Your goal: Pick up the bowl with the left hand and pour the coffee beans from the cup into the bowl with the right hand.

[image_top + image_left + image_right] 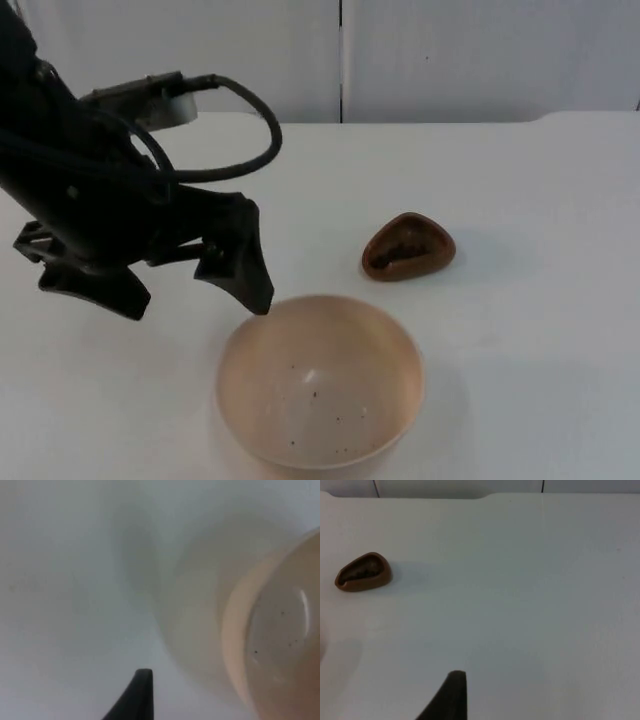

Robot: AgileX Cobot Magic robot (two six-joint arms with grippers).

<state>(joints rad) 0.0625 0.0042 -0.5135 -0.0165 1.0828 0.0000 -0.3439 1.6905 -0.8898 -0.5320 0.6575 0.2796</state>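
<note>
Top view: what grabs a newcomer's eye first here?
The big pale bowl at the near edge of the white table, only a few dark specks inside. The left gripper hangs open just beside its rim, one black fingertip almost at the edge. Farther back to the right sits the small brown cup, dark coffee beans inside.

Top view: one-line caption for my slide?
Left gripper open beside the cream bowl; brown cup of beans stands apart.
</note>
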